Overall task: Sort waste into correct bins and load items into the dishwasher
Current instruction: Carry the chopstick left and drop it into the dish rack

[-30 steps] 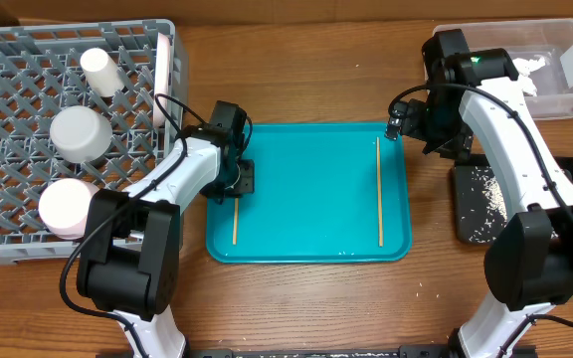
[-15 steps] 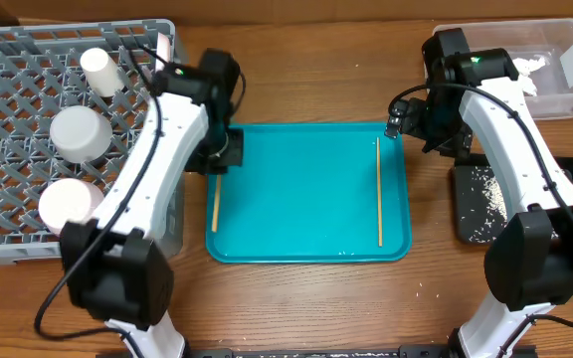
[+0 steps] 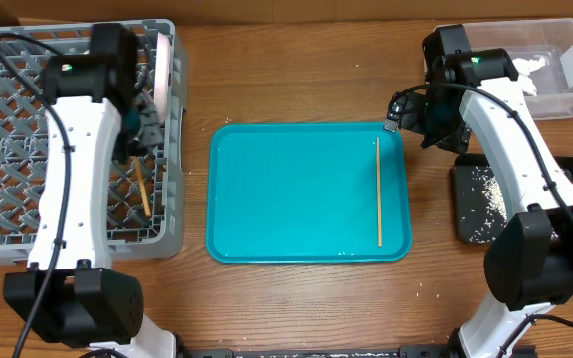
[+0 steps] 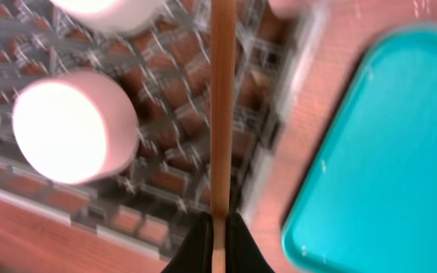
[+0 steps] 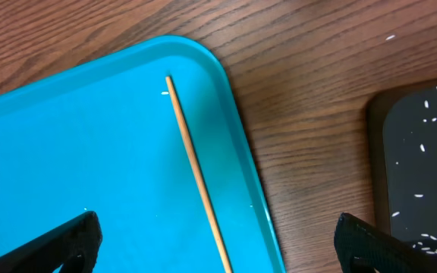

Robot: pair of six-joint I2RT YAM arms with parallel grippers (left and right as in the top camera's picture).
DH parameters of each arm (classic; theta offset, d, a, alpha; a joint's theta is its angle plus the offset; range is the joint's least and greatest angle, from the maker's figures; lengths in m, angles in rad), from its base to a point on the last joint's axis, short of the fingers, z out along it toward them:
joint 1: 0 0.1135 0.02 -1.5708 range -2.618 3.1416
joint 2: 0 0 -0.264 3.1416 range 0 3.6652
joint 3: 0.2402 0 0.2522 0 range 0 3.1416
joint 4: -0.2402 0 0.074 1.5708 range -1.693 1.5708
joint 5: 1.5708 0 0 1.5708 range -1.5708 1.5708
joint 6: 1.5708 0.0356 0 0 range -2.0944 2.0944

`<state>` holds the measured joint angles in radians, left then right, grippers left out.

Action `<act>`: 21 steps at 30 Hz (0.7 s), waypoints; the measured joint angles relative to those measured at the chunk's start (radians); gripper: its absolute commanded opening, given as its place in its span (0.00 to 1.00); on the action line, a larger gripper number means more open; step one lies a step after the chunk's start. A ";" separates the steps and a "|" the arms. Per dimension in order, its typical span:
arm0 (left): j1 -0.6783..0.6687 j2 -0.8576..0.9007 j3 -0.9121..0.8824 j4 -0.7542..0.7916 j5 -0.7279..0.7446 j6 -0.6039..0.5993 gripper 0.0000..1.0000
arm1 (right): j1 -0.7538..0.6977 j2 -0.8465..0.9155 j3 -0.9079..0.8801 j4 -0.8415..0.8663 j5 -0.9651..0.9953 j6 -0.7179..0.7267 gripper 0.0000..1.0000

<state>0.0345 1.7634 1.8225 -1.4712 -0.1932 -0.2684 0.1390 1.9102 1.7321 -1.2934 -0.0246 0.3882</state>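
My left gripper (image 3: 135,151) is shut on a wooden chopstick (image 3: 143,191) and holds it over the right side of the grey dish rack (image 3: 8,199). In the left wrist view the chopstick (image 4: 220,98) runs straight out from the jaws (image 4: 218,227), beside an upturned pinkish-white bowl (image 4: 74,129) in the rack. A white plate (image 3: 164,72) stands on edge at the rack's right wall. A second chopstick (image 3: 378,191) lies on the teal tray (image 3: 296,199). My right gripper (image 5: 218,243) is open above that chopstick (image 5: 196,167), near the tray's far right corner. The red wrapper is out of view.
The clear tub (image 3: 555,99) at the far right holds white tissue (image 3: 525,68). The black tray (image 3: 471,214) holds rice grains (image 3: 485,189) right of the teal tray. My left arm hides the other dishes in the rack from overhead.
My left gripper has lifted a chopstick off the teal tray's left side and carried it left, over the rack. The right arm has not moved.
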 measured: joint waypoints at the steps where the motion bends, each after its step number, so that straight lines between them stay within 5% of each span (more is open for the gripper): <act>1: 0.019 0.000 -0.009 0.033 -0.003 0.007 0.04 | 0.000 0.000 0.000 0.000 0.000 0.000 1.00; 13: 0.058 0.000 -0.227 0.378 0.137 0.351 0.04 | 0.000 0.000 0.000 0.000 0.000 0.000 1.00; 21: 0.059 0.000 -0.285 0.413 0.133 0.426 0.04 | 0.000 0.000 0.000 0.000 0.000 0.000 1.00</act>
<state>0.0933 1.7634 1.5375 -1.0584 -0.0605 0.1577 0.1390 1.9102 1.7321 -1.2930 -0.0250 0.3882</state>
